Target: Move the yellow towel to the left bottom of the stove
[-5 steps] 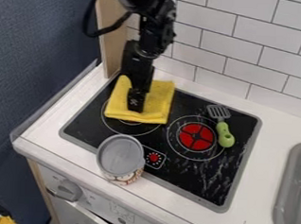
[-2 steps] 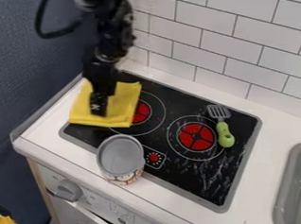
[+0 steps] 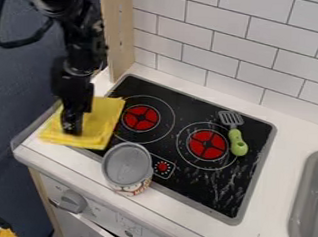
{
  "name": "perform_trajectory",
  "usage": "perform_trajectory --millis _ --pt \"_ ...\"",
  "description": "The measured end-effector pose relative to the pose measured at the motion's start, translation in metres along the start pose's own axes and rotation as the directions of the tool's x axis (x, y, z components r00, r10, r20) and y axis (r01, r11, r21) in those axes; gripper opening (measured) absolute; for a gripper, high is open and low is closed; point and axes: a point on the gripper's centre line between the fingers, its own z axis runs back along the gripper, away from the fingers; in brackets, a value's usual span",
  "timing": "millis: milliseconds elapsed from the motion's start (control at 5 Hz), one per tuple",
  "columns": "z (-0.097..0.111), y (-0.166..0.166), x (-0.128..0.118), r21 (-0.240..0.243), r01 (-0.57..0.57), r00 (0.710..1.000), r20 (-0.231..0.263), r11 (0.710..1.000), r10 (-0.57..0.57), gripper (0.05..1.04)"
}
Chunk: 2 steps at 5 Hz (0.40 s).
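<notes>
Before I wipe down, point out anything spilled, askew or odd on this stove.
White streaks mark the black stovetop toward its front right corner; they may be smears, scratches or glare. The can beside its front edge stands upright.

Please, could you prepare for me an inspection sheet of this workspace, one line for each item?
Surface: black stove top with pale streaks, set in a white counter.
Job's things: yellow towel, spread over the stove's left edge and onto the counter.
Clutter: lidded can upright at the stove's front edge; green-handled spatula beside the right burner.
Gripper: at the towel, pointing down; its grip cannot be judged.
Cables: black cable looping at upper left.
Surroundings: white tiled wall behind, grey sink at right.
</notes>
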Motion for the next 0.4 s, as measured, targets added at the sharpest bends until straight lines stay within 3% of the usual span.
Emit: perform_trajectory --millis 400 --pt "0.0035 0.0215 -0.0041 0.01 0.035 0.999 -0.034 0.999 -0.034 0.999"
